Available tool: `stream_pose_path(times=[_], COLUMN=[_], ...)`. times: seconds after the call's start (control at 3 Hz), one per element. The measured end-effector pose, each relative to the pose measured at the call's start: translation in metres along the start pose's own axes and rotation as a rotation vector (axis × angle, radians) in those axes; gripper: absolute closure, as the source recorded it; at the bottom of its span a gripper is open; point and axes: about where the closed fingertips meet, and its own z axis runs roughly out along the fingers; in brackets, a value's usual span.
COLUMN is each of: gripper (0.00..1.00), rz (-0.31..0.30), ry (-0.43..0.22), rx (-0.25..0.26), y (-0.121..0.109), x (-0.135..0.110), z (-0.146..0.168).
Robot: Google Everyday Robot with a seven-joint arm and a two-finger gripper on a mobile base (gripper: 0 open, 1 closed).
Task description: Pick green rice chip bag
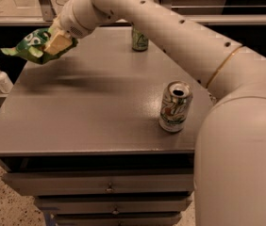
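Over the table's far-left corner, camera view: the green rice chip bag (25, 51) hangs clear of the grey table (90, 121) with a soft shadow on the top beneath it. It looks lifted, folks!
Gripper: the gripper (54, 43) sits at the upper left of the view. Its tan fingers (60, 41) are clamped on the bag's right-hand end, and the rest of the bag trails out to the left.
Arm: the white arm (170, 29) sweeps in from the lower right, across the back of the table.
Handling: I'd call this bag light, soft and crinkly. Foil like that is slippery, and the chips inside would crush easily, so the grip should be firm, not hard.
Where to hold: a pinch across a flat end or sealed edge seems best. Held by one end, as it is here, the free end may droop or swing.
Writing on the bag: white rounded letters on a darker green patch, which I can't read.
Cans: a white-and-green soda can (175, 108) stands upright near the front right, its green script unreadable. A green soda can (139, 38) stands upright at the back. Both are well apart from the bag.
Off the table: a white pump bottle (0, 77) stands on a ledge to the left.
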Motion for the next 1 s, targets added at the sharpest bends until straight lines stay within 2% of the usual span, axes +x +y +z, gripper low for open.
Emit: stream_pose_path(times=[0.33, 0.67, 1.0], gripper=[1.0, 1.0, 1.0], rz=[0.027, 0.098, 0.108], ry=[-0.114, -0.225, -0.235], rx=[0.029, 0.056, 0.052], y=[-0.006, -0.017, -0.017], x=[-0.022, -0.036, -0.038], z=[-0.047, -0.088, -0.09])
